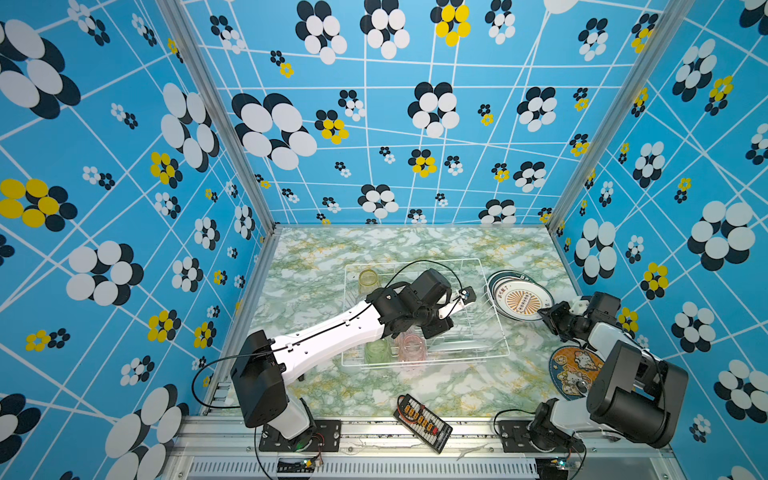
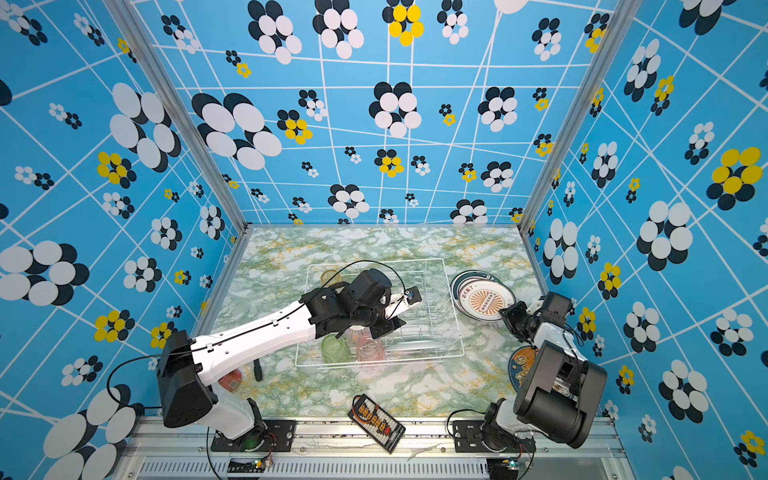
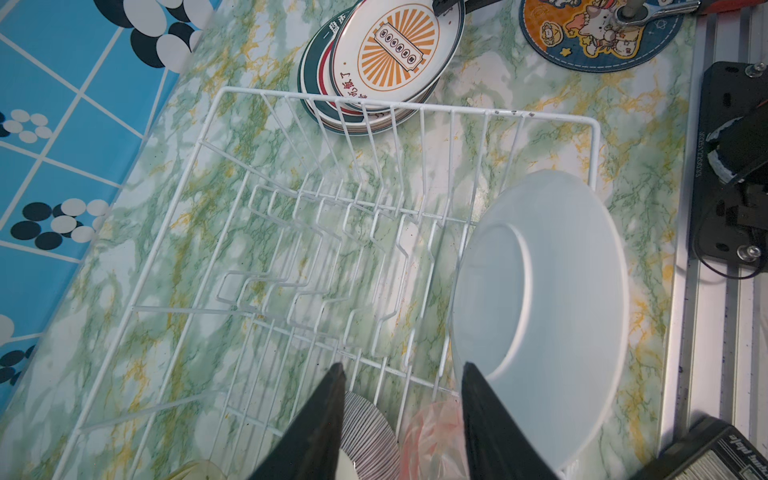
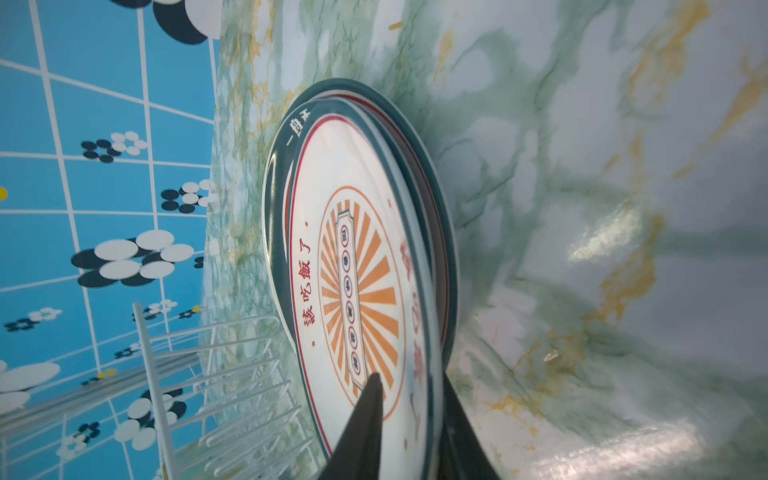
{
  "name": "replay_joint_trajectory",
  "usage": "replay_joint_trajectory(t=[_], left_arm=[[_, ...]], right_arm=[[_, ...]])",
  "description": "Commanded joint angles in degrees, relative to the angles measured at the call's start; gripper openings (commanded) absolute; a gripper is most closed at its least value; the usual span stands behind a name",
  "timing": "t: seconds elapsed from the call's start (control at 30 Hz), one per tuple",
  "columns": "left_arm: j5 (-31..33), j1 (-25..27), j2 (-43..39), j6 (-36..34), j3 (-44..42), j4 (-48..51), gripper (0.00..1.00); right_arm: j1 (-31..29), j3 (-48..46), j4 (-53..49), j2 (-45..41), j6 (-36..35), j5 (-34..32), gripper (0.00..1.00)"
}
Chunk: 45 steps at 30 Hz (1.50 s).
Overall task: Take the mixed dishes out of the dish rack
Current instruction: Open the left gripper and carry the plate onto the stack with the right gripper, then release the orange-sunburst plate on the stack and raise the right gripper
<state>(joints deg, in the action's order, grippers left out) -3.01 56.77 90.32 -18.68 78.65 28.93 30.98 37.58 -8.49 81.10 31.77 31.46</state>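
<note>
The white wire dish rack sits mid-table. In it are a yellow tumbler, a green tumbler, a pink tumbler, a striped bowl and one white plate standing on edge, underside showing. My left gripper hovers open over the rack beside that plate, holding nothing. Right of the rack lies a stack of teal-rimmed plates. My right gripper straddles the top plate's near rim, jaws slightly apart.
A round blue cartoon mat lies near the right arm's base. A black board with orange connectors rests on the front rail. A red can peeks out behind the left arm. Patterned walls enclose three sides.
</note>
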Motion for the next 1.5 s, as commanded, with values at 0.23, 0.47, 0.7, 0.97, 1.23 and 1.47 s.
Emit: replay_joint_trajectory(t=[0.23, 0.47, 0.7, 0.97, 1.23, 1.47], left_arm=[[-0.23, 0.18, 1.70, -1.05, 1.29, 1.24, 0.47], [0.49, 0.09, 2.13, -1.54, 0.28, 1.31, 0.47], [1.07, 0.09, 1.84, -2.06, -0.84, 1.53, 0.47], [1.59, -0.26, 1.62, -2.74, -2.37, 0.95, 0.47], [1.23, -0.67, 0.58, -2.94, -3.42, 1.05, 0.47], [0.13, -0.70, -0.25, -2.43, -3.51, 1.18, 0.47]], right_arm=[[-5.47, 6.86, -9.11, 0.98, -6.54, -11.69, 0.51], [-10.56, 12.46, -15.38, 4.16, -9.24, -22.63, 0.68], [-14.30, 17.21, -19.36, 9.25, -9.79, -28.74, 0.76], [-18.53, 20.96, -21.04, 12.87, -9.18, -32.82, 0.78], [-20.43, 23.84, -21.96, 14.96, -8.74, -34.01, 0.79], [-20.79, 24.37, -22.30, 15.88, -9.22, -33.06, 0.79]])
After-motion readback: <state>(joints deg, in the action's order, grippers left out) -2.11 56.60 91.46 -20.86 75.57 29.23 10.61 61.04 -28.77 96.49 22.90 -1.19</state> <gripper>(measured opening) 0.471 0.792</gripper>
